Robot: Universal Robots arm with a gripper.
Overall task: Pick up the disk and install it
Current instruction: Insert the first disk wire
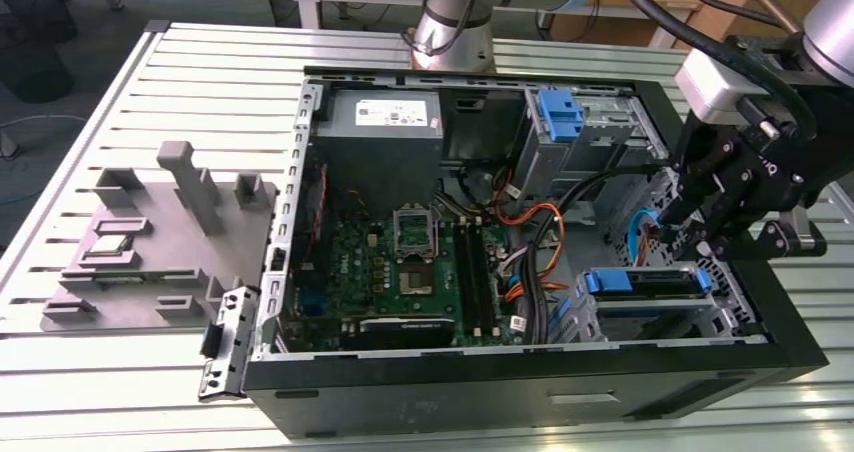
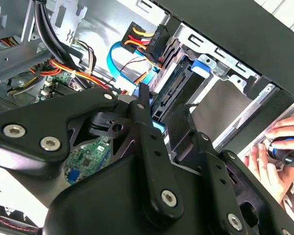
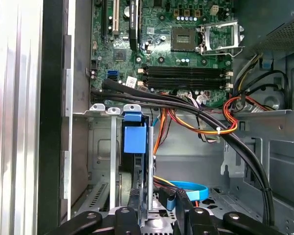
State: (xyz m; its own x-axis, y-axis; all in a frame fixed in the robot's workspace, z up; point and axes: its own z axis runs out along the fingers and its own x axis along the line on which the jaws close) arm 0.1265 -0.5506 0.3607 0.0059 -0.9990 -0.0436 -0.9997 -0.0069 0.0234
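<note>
Disk, a flat silver hard drive in a blue plastic frame (image 1: 641, 281), stands on edge in the grey metal drive cage (image 1: 667, 320) beside the black computer case's wall (image 1: 787, 344), with little room either side. We see the black gripper (image 1: 714, 240) just above it, fingers (image 2: 147, 132) spread astride its end, and a bundle of black cables (image 3: 161, 100) crowding the open side. Cage and gripper links hide most of its faces.

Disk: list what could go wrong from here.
1. The blue cable and orange wires run close beside the disk; the gripper might snag them.
2. The disk stands close against the cage rails; a slight tilt could jam it.
3. A hand lies near the case; it may be in the arm's way.
</note>
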